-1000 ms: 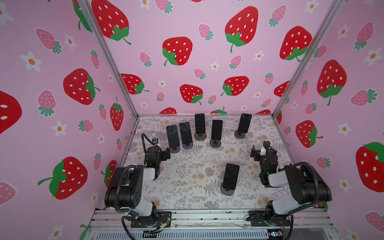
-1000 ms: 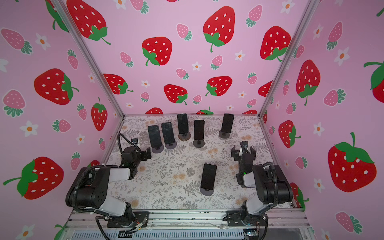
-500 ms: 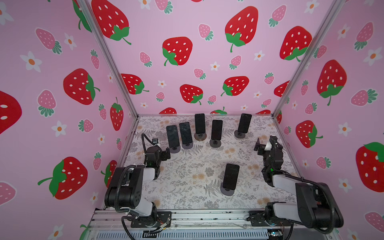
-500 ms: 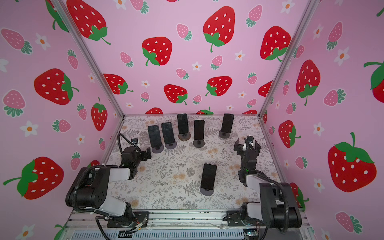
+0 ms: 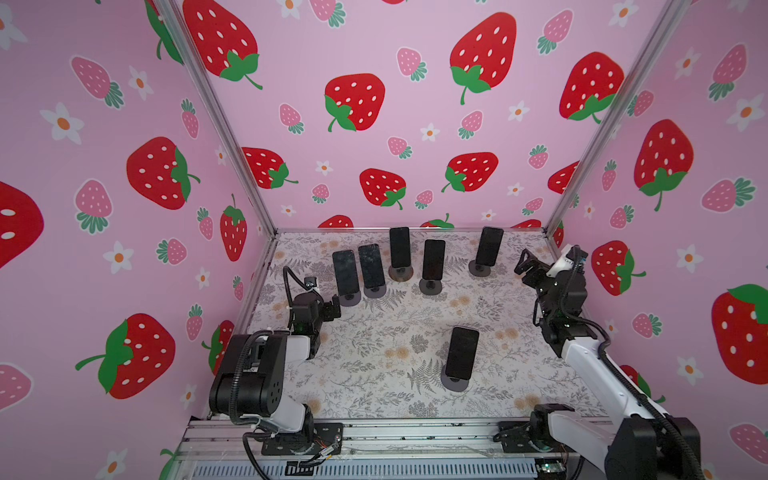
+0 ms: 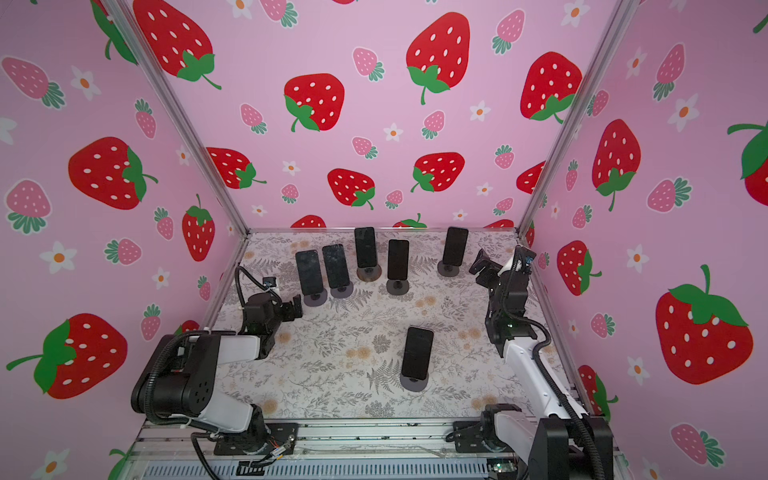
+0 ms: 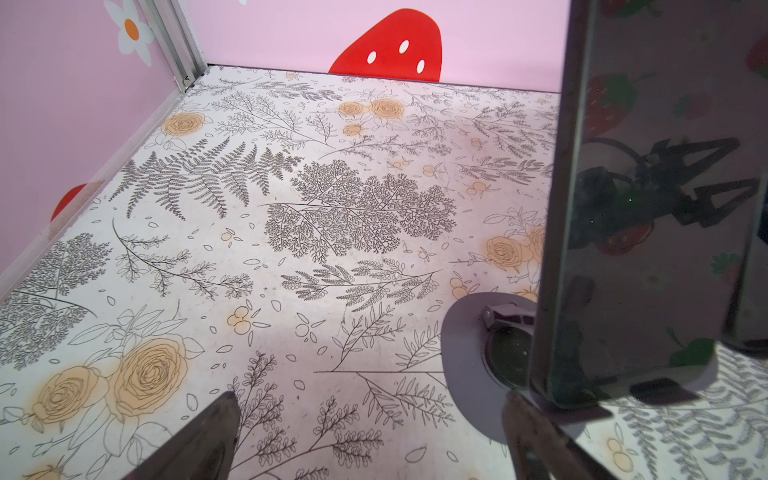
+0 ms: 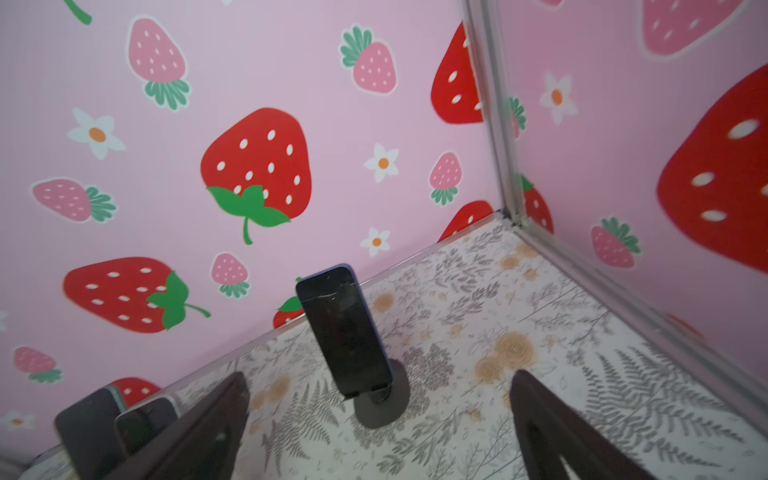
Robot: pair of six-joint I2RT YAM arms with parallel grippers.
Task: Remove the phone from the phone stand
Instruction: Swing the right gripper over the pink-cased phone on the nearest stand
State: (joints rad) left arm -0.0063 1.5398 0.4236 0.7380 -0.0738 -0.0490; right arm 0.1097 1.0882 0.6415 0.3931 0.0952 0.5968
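Hovering wide open, empty — right claw (image 5: 523, 264) near back-right phone (image 5: 489, 246) on stand (image 5: 480, 269) (left claw (image 5: 335, 306) gapes empty too).

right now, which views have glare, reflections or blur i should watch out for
Left wrist view: the glossy black phone screen acts as a mirror, showing the open left gripper and wall strawberries; its round grey stand lies in shade. Right wrist view: only slightly soft, no heavy blur, even on the propped black phone. In both top views: even light, faint shadows, sharp floral floor.
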